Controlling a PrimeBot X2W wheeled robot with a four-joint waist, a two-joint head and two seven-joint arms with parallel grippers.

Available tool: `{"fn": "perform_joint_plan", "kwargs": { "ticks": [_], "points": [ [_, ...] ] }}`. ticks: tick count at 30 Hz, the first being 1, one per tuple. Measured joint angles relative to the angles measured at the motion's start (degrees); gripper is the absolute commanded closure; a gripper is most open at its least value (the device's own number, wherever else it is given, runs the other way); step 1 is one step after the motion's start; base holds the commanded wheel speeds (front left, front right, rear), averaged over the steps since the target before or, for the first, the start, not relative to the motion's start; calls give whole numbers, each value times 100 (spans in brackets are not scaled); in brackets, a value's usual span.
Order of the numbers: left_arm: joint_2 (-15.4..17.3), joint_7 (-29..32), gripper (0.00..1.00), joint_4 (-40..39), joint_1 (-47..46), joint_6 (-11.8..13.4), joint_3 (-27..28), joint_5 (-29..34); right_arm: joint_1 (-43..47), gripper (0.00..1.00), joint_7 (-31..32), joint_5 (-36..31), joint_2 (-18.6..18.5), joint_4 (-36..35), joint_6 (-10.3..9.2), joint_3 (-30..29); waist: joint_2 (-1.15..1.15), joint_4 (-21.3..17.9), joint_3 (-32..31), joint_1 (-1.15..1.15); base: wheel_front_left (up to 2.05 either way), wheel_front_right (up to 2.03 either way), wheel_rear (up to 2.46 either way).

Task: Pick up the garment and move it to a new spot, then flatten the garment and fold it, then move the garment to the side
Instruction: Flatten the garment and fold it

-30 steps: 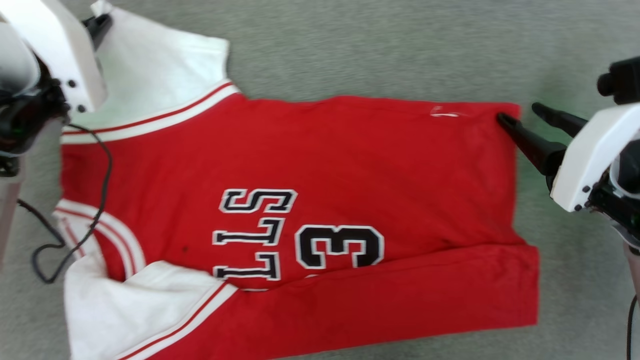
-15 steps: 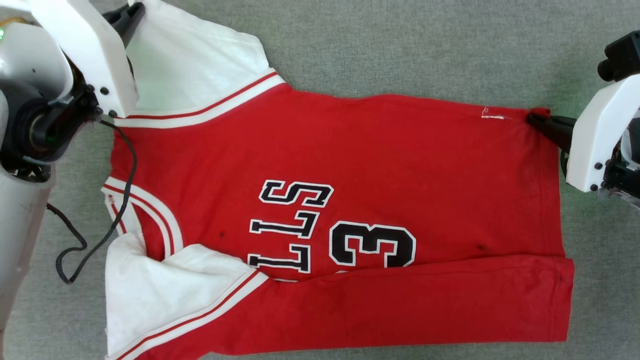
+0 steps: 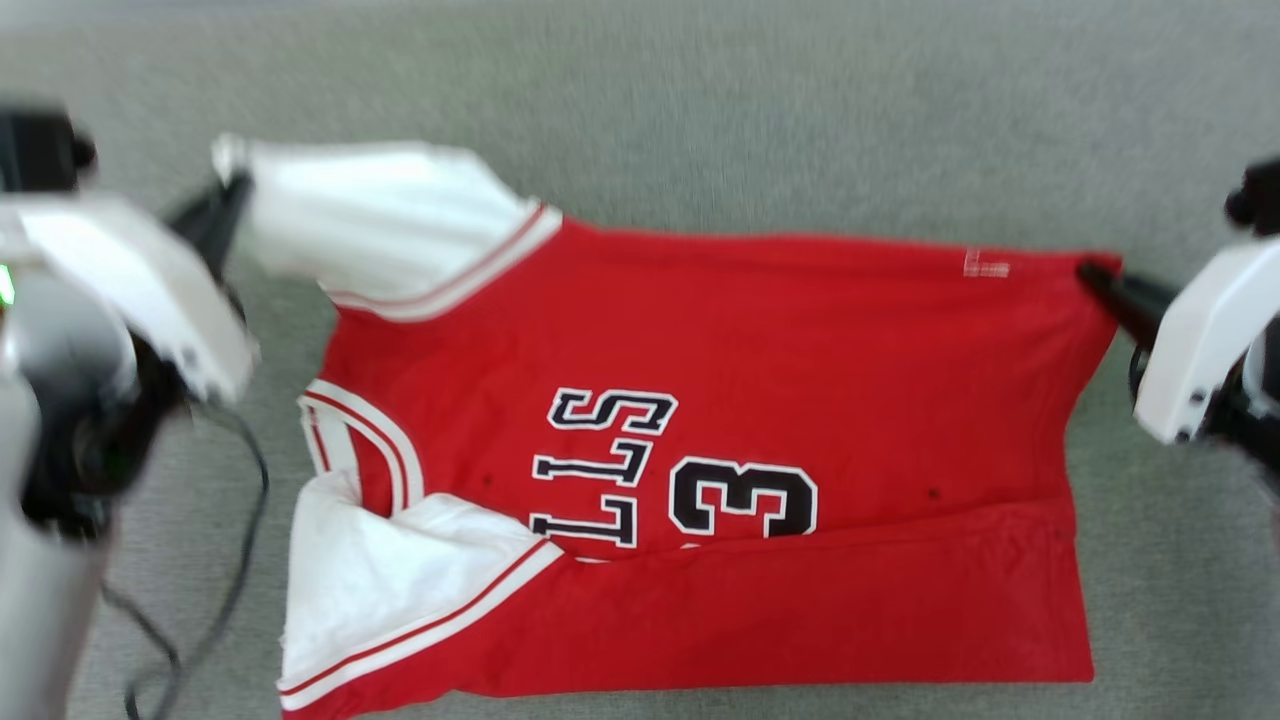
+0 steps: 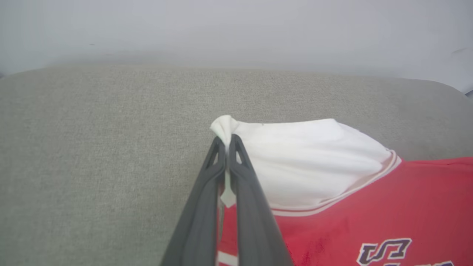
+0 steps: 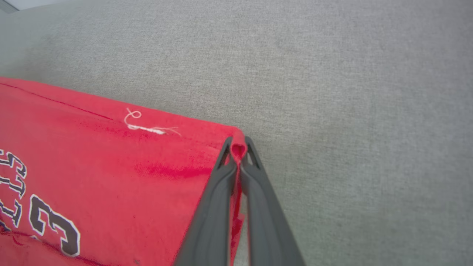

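Observation:
The garment (image 3: pixel 700 400) is a red jersey with white sleeves, black letters and a "3". It lies sideways on the grey surface, its near long edge folded over. My left gripper (image 3: pixel 235 190) is shut on the tip of the far white sleeve (image 4: pixel 295 159), which is lifted off the surface. In the left wrist view that gripper (image 4: pixel 226 142) pinches white cloth between its fingers. My right gripper (image 3: pixel 1090 275) is shut on the far red hem corner (image 5: pixel 236 147), with red cloth bunched between the fingertips of this gripper (image 5: pixel 237 142) in the right wrist view.
A grey fabric surface (image 3: pixel 700 120) spreads all around the jersey. Its rounded far edge meets a pale wall (image 4: pixel 236 29). A black cable (image 3: pixel 240 520) hangs from my left arm at the lower left.
My right gripper has shut on the hem corner it stood open beside. Both grippers have raised the far edge, and the far sleeve now hangs lifted. The head view has shifted too.

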Motion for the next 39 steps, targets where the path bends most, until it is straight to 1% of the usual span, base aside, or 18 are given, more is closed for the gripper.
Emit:
{"fn": "perform_joint_plan", "kwargs": {
  "ticks": [5, 8, 10, 15, 16, 17, 18, 19, 20, 21, 22, 23, 26, 29, 32, 36, 39],
  "points": [
    [-44, -297, 100, -224, 1261, 242, 144, -183, 632, 100, -322, 34, 46, 52, 1, -34, 0, 64, -532, -1, 0, 0, 0],
    [-154, -405, 100, -254, 1989, 339, 142, -314, 1084, 100, -474, 75, 91, 22, 1, -29, 0, 112, -830, -1, 0, 0, 0],
    [-254, -485, 100, -235, 2449, 383, 151, -447, 1409, 100, -546, 96, 145, 2, 1, -19, 0, 135, -1010, -1, 0, 0, 0],
    [-569, -593, 100, -10, 3335, 375, 73, -773, 2085, 100, -683, 225, 231, 13, 0, -71, 0, 134, -1309, -2, 0, 0, 0],
    [-641, -609, 100, 49, 3441, 359, 49, -814, 2196, 93, -751, 226, 250, 44, 0, -79, 0, 115, -1332, -2, 0, 0, 0],
    [-697, -645, 100, 108, 3532, 333, 37, -854, 2287, 76, -797, 237, 279, 99, 0, -104, 0, 96, -1346, -2, 0, 0, 0],
    [-751, -661, 100, 167, 3602, 301, 15, -905, 2378, 16, -851, 244, 302, 168, 0, -113, 0, 76, -1357, -2, 0, 0, 0],
    [-806, -732, 93, 222, 3652, 282, 3, -913, 2468, 0, -926, 230, 313, 224, 1, -102, 0, 55, -1367, -2, 0, 0, 0],
    [-858, -806, 51, 286, 3677, 282, -2, -907, 2542, 0, -996, 232, 339, 282, 0, -105, 0, 37, -1376, -2, 0, 0, 0],
    [-892, -862, 51, 333, 3681, 281, -22, -884, 2606, 0, -1070, 259, 375, 324, 0, -97, 0, 26, -1388, -2, 0, 0, 0],
    [-928, -912, 9, 378, 3681, 268, -38, -877, 2663, 0, -1155, 266, 386, 352, -1, -68, 0, 14, -1400, -2, 0, 0, 0],
    [-950, -1000, 0, 441, 3684, 230, -45, -839, 2692, 0, -1249, 276, 402, 366, -1, -41, 0, -2, -1411, -2, 0, 0, 0],
    [-991, -1313, 0, 520, 3660, 216, -56, -635, 2785, 0, -1524, 278, 419, 310, -1, 15, 0, -47, -1473, -1, 0, 0, 0],
    [-1025, -1639, 0, 413, 3584, 290, -86, -357, 2881, 0, -1786, 267, 390, 60, 0, 1, 0, -89, -1566, -1, 0, 0, 0],
    [-1033, -1948, 0, 196, 3510, 388, -110, -64, 2898, 0, -1881, 267, 301, -264, 0, -132, 0, -131, -1659, -1, 0, 0, 0],
    [-1070, -2423, 0, -137, 3333, 455, -121, 290, 2903, 0, -1627, 215, 202, -569, 0, -523, 0, -161, -1759, -2, 0, 0, 0],
    [-1147, -2749, 0, -307, 3213, 438, -175, 506, 2865, 0, -1220, 201, 92, -605, 0, -851, 0, -128, -1787, -1, 0, 0, 0]
  ]
}}
